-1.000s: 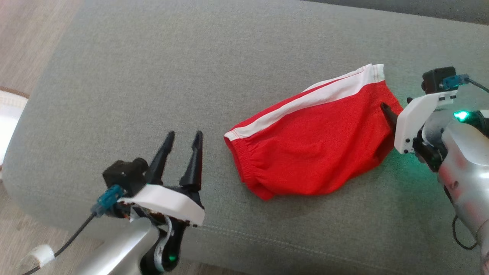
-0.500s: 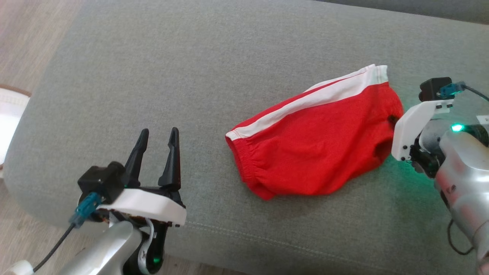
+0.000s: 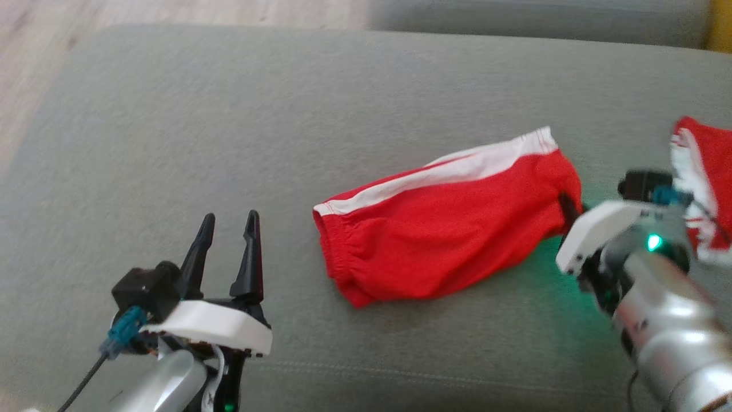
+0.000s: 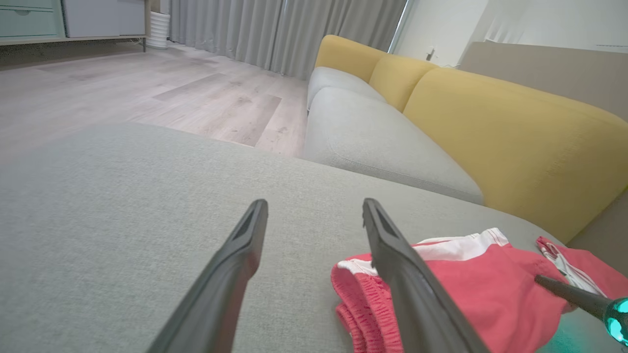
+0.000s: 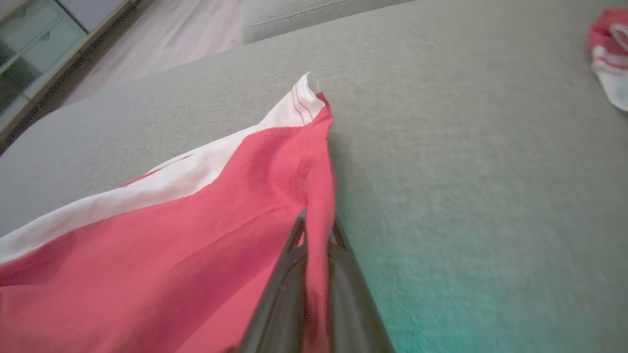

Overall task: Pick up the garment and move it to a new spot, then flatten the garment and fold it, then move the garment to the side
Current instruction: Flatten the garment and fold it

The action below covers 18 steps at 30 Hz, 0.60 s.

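Observation:
The garment is a pair of red shorts with a white side stripe, lying bunched on the grey sofa cushion. My right gripper is shut on the garment's right-hand edge. In the right wrist view a fold of red cloth is pinched between the two dark fingers. My left gripper stands open over bare cushion, left of the garment and apart from it. The left wrist view has its fingertips spread wide, the garment to their right and the right gripper at its far edge.
A second red and white cloth lies at the cushion's right end, behind my right wrist. A yellow backrest and another grey seat stand beyond. Wooden floor lies past the cushion's left edge.
My right gripper has shut on the garment's right edge. My left arm has barely moved, still open. The head camera has shifted, bringing the second cloth into view.

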{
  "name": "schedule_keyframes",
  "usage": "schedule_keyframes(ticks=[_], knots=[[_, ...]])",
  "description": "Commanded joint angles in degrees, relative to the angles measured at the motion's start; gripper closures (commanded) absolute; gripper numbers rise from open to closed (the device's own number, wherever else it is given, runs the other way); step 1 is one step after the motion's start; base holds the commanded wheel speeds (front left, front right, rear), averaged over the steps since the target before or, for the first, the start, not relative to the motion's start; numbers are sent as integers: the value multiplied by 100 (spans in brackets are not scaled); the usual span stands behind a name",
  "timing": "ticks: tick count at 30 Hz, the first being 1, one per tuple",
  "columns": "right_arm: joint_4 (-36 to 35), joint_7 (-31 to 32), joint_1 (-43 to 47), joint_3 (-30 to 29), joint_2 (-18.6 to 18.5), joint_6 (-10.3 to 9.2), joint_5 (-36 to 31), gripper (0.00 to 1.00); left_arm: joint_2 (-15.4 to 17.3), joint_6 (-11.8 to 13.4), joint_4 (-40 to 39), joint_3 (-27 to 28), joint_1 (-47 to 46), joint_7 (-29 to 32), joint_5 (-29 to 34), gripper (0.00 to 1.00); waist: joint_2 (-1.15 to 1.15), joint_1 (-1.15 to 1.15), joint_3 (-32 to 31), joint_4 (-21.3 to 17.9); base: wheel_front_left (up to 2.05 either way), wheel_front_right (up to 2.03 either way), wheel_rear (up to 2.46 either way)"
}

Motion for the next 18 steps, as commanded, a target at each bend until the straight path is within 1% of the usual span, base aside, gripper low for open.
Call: schedule_keyframes(ticks=[1, 5, 6, 8, 13, 18], knots=[[-157, -228, 150, -32, 79, 37, 118, 100, 188, 13, -176, 303, -145, -84, -44, 0, 0, 0, -201, -294, 0, 0, 0], [-256, -721, 543, -190, 168, 37, 267, 100, 177, 8, -221, 350, -19, -91, -83, 0, 0, 0, -354, -533, 0, 0, 0], [-290, -891, 750, -279, 241, 37, 352, 100, 161, 12, -227, 376, 43, -96, -78, 0, 0, 0, -435, -622, 0, 0, 0], [-309, -1010, 940, -360, 301, 37, 412, 100, 146, 13, -228, 387, 106, -100, -56, 0, 0, 0, -513, -681, 0, 0, 0], [-360, -1196, 1222, -548, 410, 37, 448, 100, 113, 27, -231, 437, 235, -108, -6, 0, 0, 0, -618, -718, 0, 0, 0], [-394, -1265, 1375, -726, 468, 37, 374, 100, 86, 52, -224, 501, 386, -113, 63, 0, 0, 0, -712, -625, 0, 0, 0]])
